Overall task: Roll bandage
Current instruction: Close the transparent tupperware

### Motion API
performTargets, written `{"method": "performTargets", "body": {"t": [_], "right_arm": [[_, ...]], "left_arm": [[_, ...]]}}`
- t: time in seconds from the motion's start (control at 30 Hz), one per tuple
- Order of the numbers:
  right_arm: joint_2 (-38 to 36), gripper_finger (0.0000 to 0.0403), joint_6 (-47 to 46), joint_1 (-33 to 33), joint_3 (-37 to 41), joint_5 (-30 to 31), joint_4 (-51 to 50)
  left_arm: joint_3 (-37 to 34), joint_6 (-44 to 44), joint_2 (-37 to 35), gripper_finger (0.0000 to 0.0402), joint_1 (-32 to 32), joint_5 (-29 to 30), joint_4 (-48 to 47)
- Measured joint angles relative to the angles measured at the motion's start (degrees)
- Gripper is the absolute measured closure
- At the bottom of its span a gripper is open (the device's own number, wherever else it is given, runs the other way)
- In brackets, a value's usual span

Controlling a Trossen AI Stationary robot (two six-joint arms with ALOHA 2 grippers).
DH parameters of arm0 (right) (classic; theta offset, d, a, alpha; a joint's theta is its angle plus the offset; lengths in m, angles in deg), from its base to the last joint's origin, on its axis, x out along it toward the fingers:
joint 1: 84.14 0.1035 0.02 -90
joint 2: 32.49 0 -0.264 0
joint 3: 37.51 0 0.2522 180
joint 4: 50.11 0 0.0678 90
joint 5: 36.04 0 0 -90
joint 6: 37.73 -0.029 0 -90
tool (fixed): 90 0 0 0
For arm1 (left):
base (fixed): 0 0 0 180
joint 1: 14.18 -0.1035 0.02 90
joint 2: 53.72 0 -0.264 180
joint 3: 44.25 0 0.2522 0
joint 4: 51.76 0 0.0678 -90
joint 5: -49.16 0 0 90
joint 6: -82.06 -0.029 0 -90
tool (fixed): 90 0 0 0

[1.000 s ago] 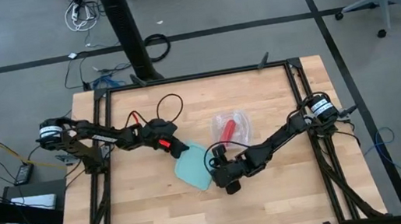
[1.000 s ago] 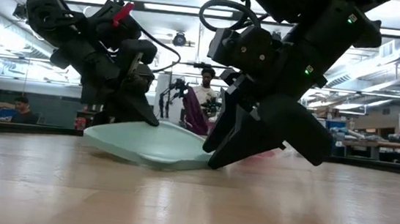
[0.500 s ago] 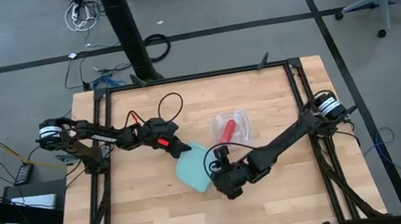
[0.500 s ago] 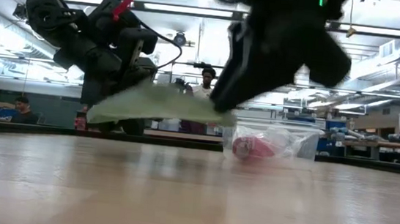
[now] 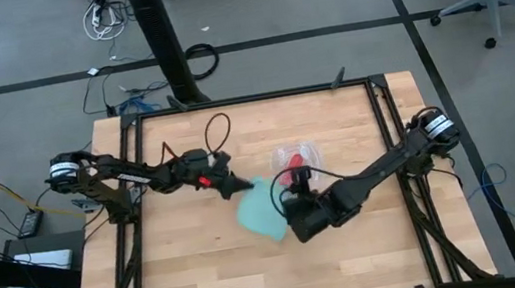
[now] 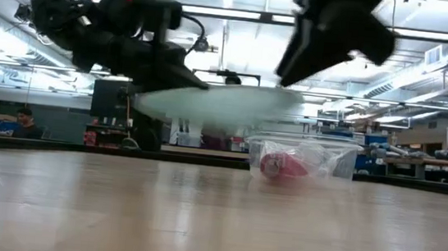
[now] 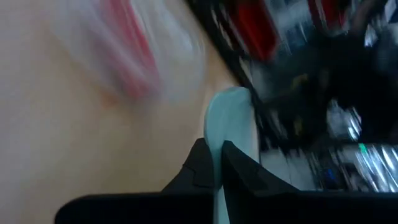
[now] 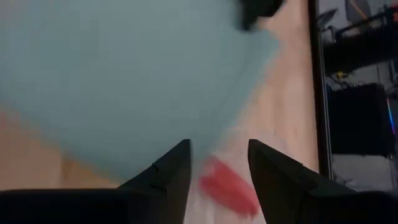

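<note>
Left pincer (image 5: 234, 182): clamped on the rim of the light-blue lid (image 5: 265, 210), holding it clear of the tabletop (image 5: 195, 274).
Right pincer (image 5: 297, 209): fingers parted, nothing held, at the lid's far side.
Bandage (image 5: 293, 165): red roll, lying in the clear open container resting on the tabletop just beyond the lid.
Progress, judged: rolled and in the container; putting the lid on it appears left.
</note>
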Motion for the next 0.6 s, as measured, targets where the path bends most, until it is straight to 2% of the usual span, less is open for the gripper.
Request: {"method": "performTargets", "body": {"t": [0.2, 0.6], "right_arm": [[-4.1, 0.0246, -9.5, 0.9, -0.3, 3.2, -9.5], [-15.4, 0.0252, -24.5, 0.0, -0.3, 3.3, -23.4]], "left_arm": [[6.1, -1.2, 0.0, 0.0390, 0.0, 4.2, -2.6], [15.9, -1.5, 0.4, 0.0390, -2.7, 21.0, -8.4]]}}
